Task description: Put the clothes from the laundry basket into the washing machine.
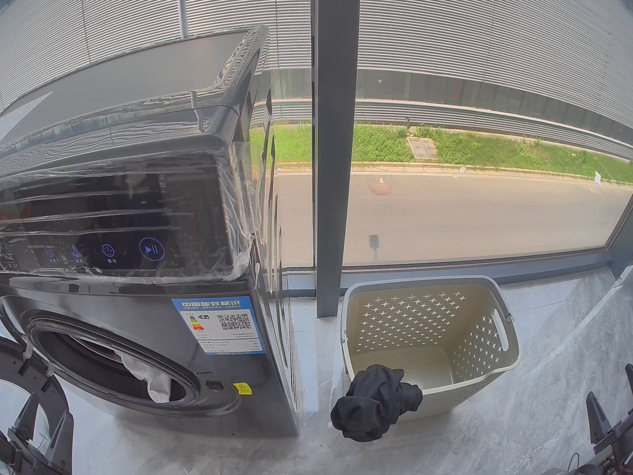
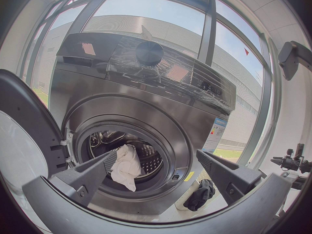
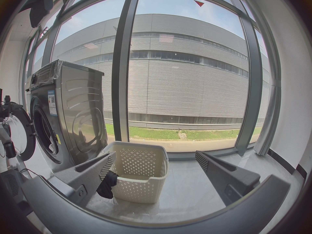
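White garment [image 2: 125, 166] hangs over the lip of the washing machine [image 1: 165, 232] drum opening. Black garment [image 1: 374, 402] is draped over the near rim of the cream laundry basket [image 1: 422, 318], which stands on the floor [image 1: 527, 417] beside the machine, near the window [image 1: 461, 166]. Left gripper [image 2: 156, 156] faces the drum and right gripper [image 3: 154, 157] faces the basket, both spread wide.

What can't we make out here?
Drum depth: head view, the opening's rim hides it; left wrist view, white cloth and a finger of the left gripper cover part.
Basket floor, near side: head view, its near wall and the black garment block it, so more clothes there cannot be ruled out.
Door: head view, cut off by the edge.
Panel icons: too small, under wrinkled film.
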Available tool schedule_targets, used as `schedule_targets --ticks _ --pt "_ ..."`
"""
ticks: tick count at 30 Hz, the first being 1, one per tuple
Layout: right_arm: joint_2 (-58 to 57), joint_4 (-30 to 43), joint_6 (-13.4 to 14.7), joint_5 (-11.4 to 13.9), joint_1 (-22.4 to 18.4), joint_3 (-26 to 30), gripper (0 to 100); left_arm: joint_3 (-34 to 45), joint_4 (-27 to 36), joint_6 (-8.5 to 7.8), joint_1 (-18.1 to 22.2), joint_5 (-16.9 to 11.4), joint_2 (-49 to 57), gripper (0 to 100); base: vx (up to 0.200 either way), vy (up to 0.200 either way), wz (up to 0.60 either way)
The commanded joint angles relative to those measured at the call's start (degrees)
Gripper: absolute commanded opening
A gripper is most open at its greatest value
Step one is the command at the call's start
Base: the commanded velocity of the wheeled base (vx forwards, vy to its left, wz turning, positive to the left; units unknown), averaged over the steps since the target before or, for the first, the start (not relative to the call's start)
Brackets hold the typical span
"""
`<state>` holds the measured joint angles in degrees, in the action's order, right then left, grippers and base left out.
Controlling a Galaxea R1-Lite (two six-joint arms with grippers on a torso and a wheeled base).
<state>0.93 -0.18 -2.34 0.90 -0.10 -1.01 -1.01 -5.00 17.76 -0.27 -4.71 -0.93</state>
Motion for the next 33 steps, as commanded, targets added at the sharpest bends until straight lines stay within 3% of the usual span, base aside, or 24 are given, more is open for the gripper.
schedule_targets --ticks 1,3,4,5,7,8,9,10,11,12,13,14,15,16,17,18,20,28,33 --pt "3.64 -6.41 4.89 -0.64 0.54 -7.43 100 0.92 -0.01 -0.01 0.0 0.14 0.93 100 0.0 0.0 0.0" --pt "19.9 -14.93 9.81 -3.71 1.42 -21.05 100 0.92 -0.01 -0.01 0.0 -0.04 0.93 100 0.0 0.0 0.0" --pt "26.58 -15.81 11.48 -3.98 1.77 -29.22 100 0.92 -0.01 -0.01 0.0 -0.3 0.93 100 0.0 0.0 0.0" --pt "31.94 -15.11 12.54 -2.31 2.73 -37.66 100 0.92 -0.01 -0.01 0.0 -0.04 0.93 100 0.0 0.0 0.0" --pt "31.94 -15.11 12.54 -2.31 2.73 -37.66 100 0.92 -0.01 -0.01 0.0 -0.04 0.93 100 0.0 0.0 0.0" --pt "42.67 -10.72 9.46 9.38 7.92 -49.26 100 0.92 -0.01 0.08 0.0 0.22 0.93 100 0.0 0.0 0.0" --pt "43.11 -10.63 9.2 10.08 8.1 -49.44 100 0.92 -0.01 0.08 0.0 0.22 0.93 100 0.0 0.0 0.0" --pt "48.91 -10.19 3.31 17.2 10.03 -49.61 100 0.92 -0.01 0.08 0.0 0.22 0.93 100 0.0 0.0 0.0" --pt "52.25 -10.45 1.29 19.84 11.08 -48.82 100 0.92 -0.01 0.08 0.0 0.22 0.93 100 0.0 0.0 0.0" --pt "56.03 -10.63 0.49 22.3 12.67 -47.68 100 0.92 -0.01 0.08 0.0 0.22 0.93 100 0.0 0.0 0.0" --pt "56.03 -10.63 0.49 22.3 12.67 -47.68 100 0.92 -0.01 0.08 0.0 0.22 0.93 100 0.0 0.0 0.0" --pt "63.85 -12.03 1.55 24.94 17.85 -44.87 100 0.92 -0.01 0.08 0.0 -0.04 0.93 100 0.0 0.0 0.0" --pt "64.46 -12.21 1.64 25.03 18.29 -44.6 100 0.92 -0.01 0.08 0.0 -0.04 0.93 100 0.0 0.0 0.0" --pt "70.62 -14.58 4.01 25.03 21.72 -41.97 100 0.92 -0.01 0.08 0.0 -0.04 0.93 100 0.0 0.0 0.0" --pt "70.62 -14.58 4.01 25.03 21.72 -41.97 100 0.92 -0.01 0.08 0.0 -0.04 0.93 100 0.0 0.0 0.0" --pt "78.88 -18.45 7.97 25.03 23.48 -39.86 100 0.92 -0.01 0.08 0.0 -0.04 0.93 100 0.0 0.0 0.0" --pt "86.17 -22.93 9.9 24.94 24.18 -38.45 100 0.92 -0.01 0.08 0.0 0.05 0.93 100 0.0 0.0 0.0" --pt "104.01 -34.27 9.11 27.4 29.01 -37.92 100 0.92 -0.01 1.4 0.0 0.22 0.93 100 0.0 0.0 0.0" --pt "110.87 -39.28 10.16 27.22 33.76 -37.84 100 0.92 -0.01 2.45 0.0 0.4 0.93 100 0.0 0.0 0.0"
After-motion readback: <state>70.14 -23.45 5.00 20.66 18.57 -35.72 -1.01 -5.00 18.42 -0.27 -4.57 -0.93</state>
